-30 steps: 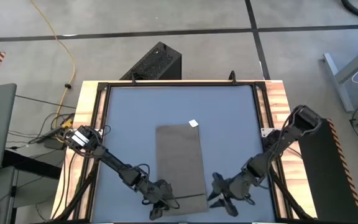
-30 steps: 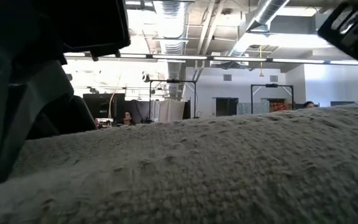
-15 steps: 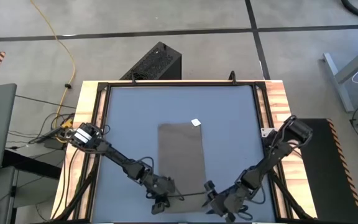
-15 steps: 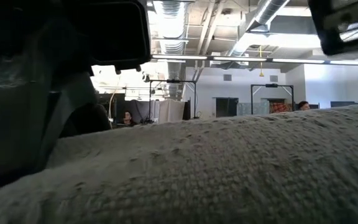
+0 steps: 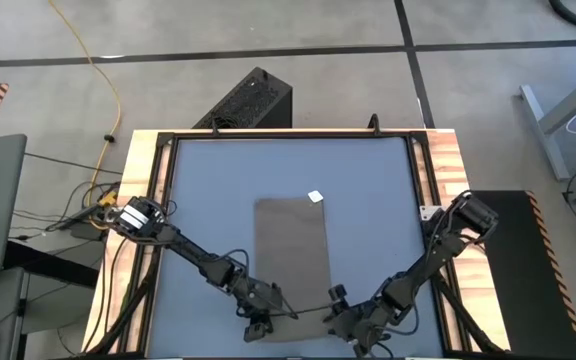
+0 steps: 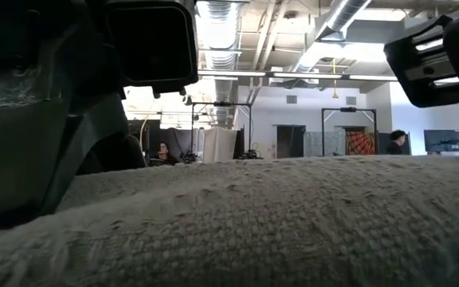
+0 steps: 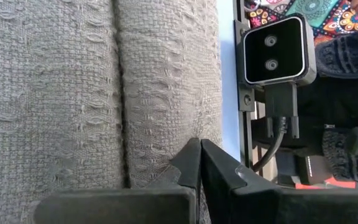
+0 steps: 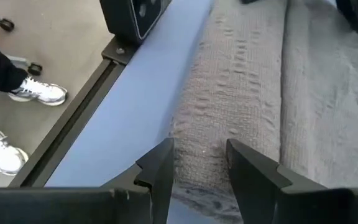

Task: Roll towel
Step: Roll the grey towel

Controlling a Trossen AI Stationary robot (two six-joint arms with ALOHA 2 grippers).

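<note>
Two dark grippers at the near end of a taupe towel, low centre of the high view.

The left gripper (image 5: pixel 259 322), fingers pressed fully together, sits at the lower left corner of the soft grey-brown cloth towel (image 5: pixel 291 250), whose near end is folded into a low roll; whether it pinches cloth I cannot tell. The towel lies lengthwise on the blue table mat (image 5: pixel 208 190), white tag (image 5: pixel 315 197) at its upper right. The right gripper (image 5: pixel 343 318), fingers parted, straddles the roll's lower right end.

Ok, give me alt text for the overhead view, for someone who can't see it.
Seen from above, a taupe towel with a white tag lies lengthwise on a blue table, and both dark arms meet at its near end. The left gripper sits at that end's left corner with jaws shut, and the right gripper sits at the right corner with jaws open.
</note>
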